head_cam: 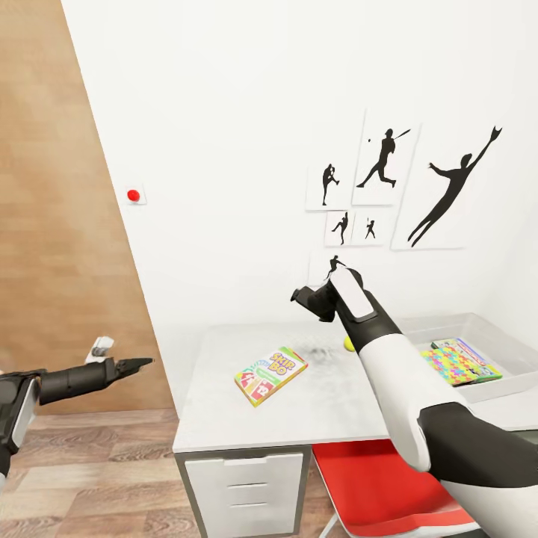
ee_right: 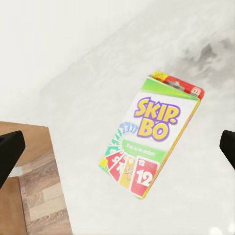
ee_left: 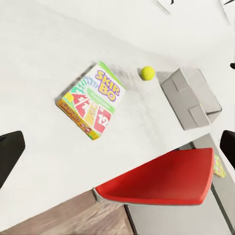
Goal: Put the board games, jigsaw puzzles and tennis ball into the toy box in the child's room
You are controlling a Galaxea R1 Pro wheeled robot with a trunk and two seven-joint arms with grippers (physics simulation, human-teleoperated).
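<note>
The SKIP-BO board game (head_cam: 270, 373) lies flat on the pale table (head_cam: 224, 418), toward its left end. My right gripper (head_cam: 305, 297) hovers open above and behind it; in the right wrist view the box (ee_right: 149, 139) sits between the dark fingertips (ee_right: 10, 152). The tennis ball (head_cam: 348, 343) rests just beyond, partly hidden by my right forearm. At the table's right end stands the grey toy box (head_cam: 489, 329), holding a bright jigsaw puzzle (head_cam: 457, 366) and another flat printed item (head_cam: 469, 349). My left gripper (head_cam: 140, 364) is open in the air left of the table, facing the game (ee_left: 90, 100), ball (ee_left: 147, 73) and bin (ee_left: 191, 98).
A red chair (head_cam: 373, 486) is tucked under the table's front edge, beside white drawers (head_cam: 246, 486). The white wall behind carries baseball silhouette posters (head_cam: 385, 157) and a red button (head_cam: 133, 195). A wooden panel (head_cam: 52, 224) stands at the left, over wood flooring.
</note>
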